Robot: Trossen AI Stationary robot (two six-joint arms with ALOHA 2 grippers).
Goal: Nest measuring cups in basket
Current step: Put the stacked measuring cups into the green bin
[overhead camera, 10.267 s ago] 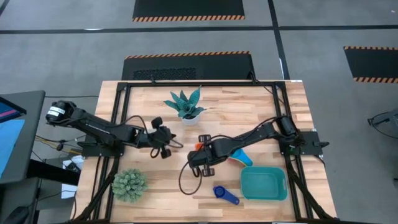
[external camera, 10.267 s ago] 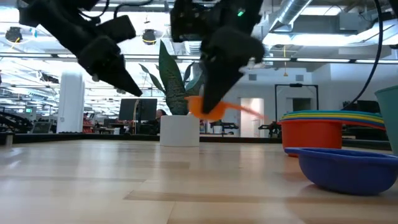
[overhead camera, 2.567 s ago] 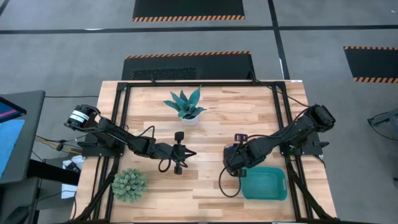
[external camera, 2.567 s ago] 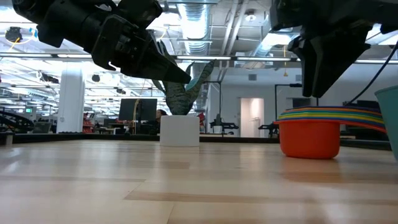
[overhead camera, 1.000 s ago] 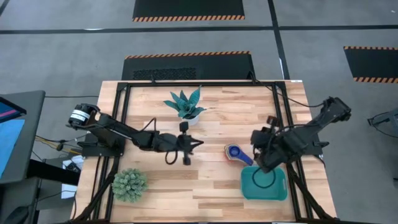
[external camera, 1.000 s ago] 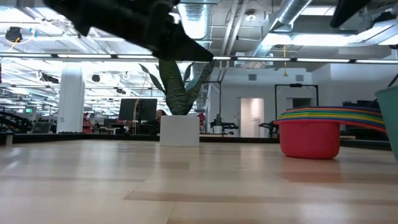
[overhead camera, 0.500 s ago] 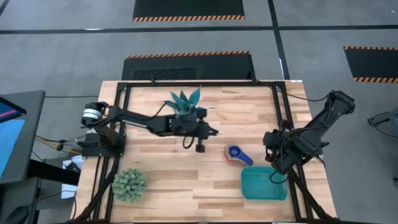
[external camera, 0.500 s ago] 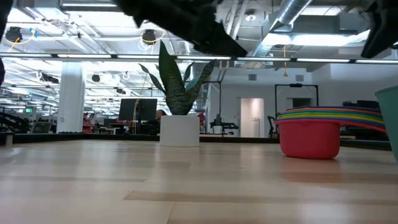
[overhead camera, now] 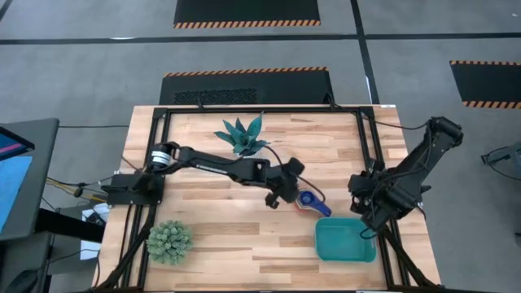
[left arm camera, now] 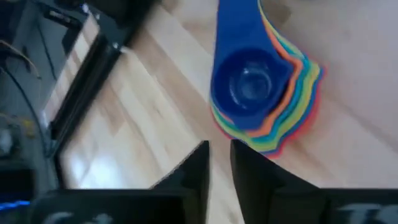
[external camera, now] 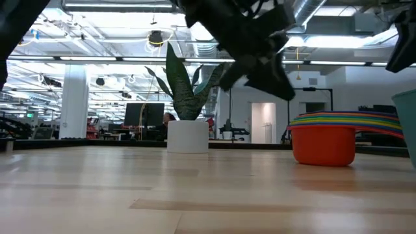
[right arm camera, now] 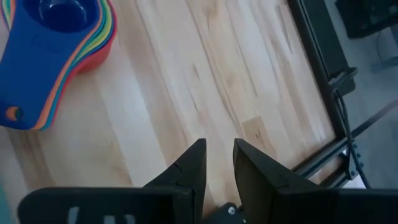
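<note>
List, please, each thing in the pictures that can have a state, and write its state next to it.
measuring cups: nested in one stack, blue one on top, standing on the table, outside the basket.
basket: empty, upright on the table.
left gripper: beside the cup stack, fingers slightly apart, holding nothing.
right gripper: off to the table's right side, fingers slightly apart, holding nothing.
potted spiky plant: upright.
round bushy plant: upright.

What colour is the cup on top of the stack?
Blue: the top measuring cup shows best in the left wrist view.
</note>
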